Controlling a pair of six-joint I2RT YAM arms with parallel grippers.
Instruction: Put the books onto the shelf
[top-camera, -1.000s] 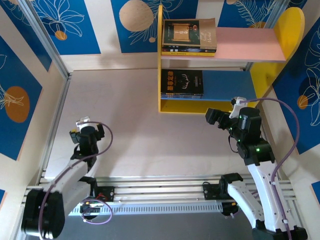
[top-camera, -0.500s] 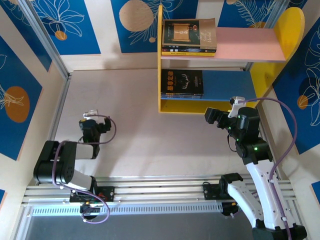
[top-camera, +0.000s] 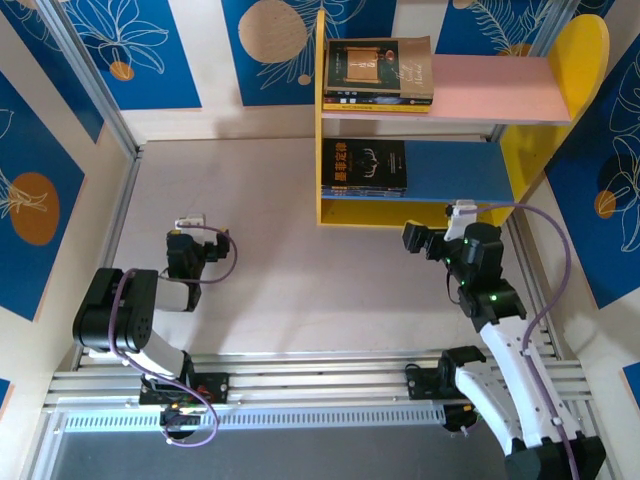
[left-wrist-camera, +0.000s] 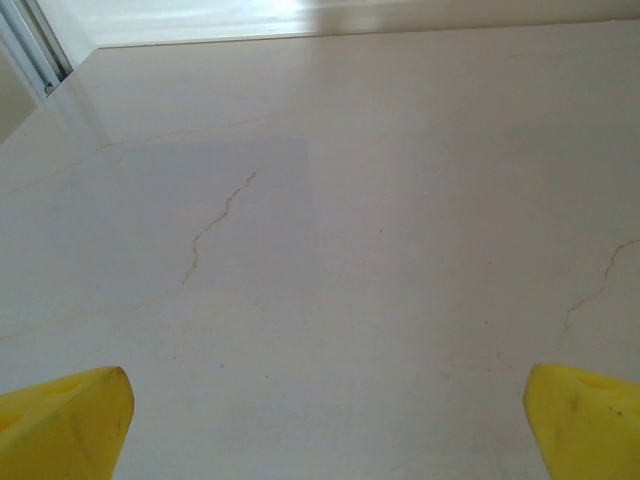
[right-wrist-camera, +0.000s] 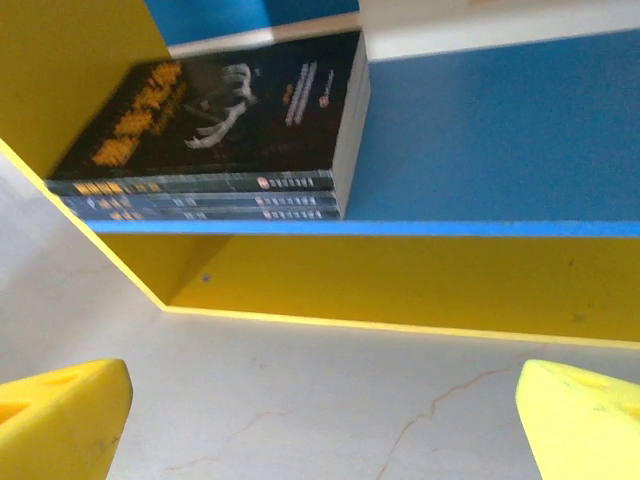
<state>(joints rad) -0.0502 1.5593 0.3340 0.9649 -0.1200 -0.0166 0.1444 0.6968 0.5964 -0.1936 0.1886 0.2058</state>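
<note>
Books (top-camera: 378, 68) sit in 2 stacks at the left end of the shelf (top-camera: 500, 90) (far bench (top-camera: 300, 260) edge). Both claws gape wide, empty: right claw (right-wrist-camera: 320, 410) by the shelf's front edge, left claw (left-wrist-camera: 325, 415) over open bench.

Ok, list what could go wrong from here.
1. The right tool hangs open close to the shelf; a forward swing could knock it.
2. The lower books lie right at the front edge of the blue board; a bump might slide them off.
</note>
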